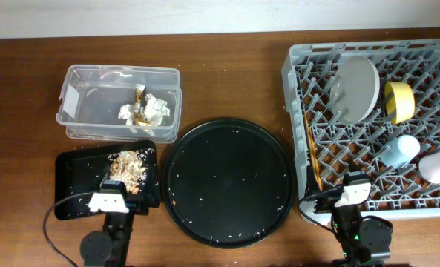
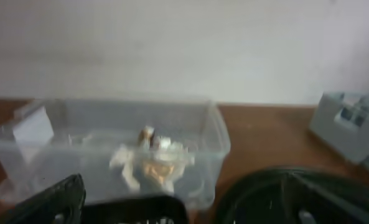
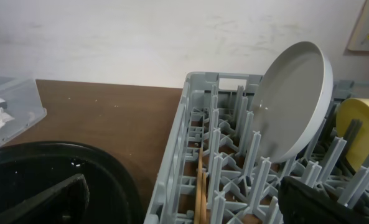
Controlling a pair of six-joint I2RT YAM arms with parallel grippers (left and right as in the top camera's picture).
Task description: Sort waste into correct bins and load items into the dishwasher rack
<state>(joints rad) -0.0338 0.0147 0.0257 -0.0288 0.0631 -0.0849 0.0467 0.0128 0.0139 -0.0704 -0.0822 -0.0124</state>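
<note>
The grey dishwasher rack (image 1: 368, 49) at the right holds the pale grey plate (image 1: 357, 89), the yellow bowl (image 1: 400, 101), the light blue cup (image 1: 399, 150), the pink cup (image 1: 438, 165) and the chopsticks (image 1: 314, 159). The clear tub (image 1: 123, 69) holds white tissues (image 1: 154, 109) and gold foil (image 1: 139, 93). Food scraps (image 1: 128, 165) lie in the shallow black tray (image 1: 75, 182). My left gripper (image 1: 110, 194) is open and empty over that tray's near edge. My right gripper (image 1: 340, 196) is open and empty at the rack's near left corner, with the chopsticks (image 3: 200, 193) between its fingers' line of view.
The large round black tray (image 1: 227, 182), dotted with rice grains, lies between the black tray and the rack. The left wrist view faces the clear tub (image 2: 203, 143) and its tissues (image 2: 153, 162). The right wrist view shows the plate (image 3: 293, 99) upright in the rack (image 3: 172, 186).
</note>
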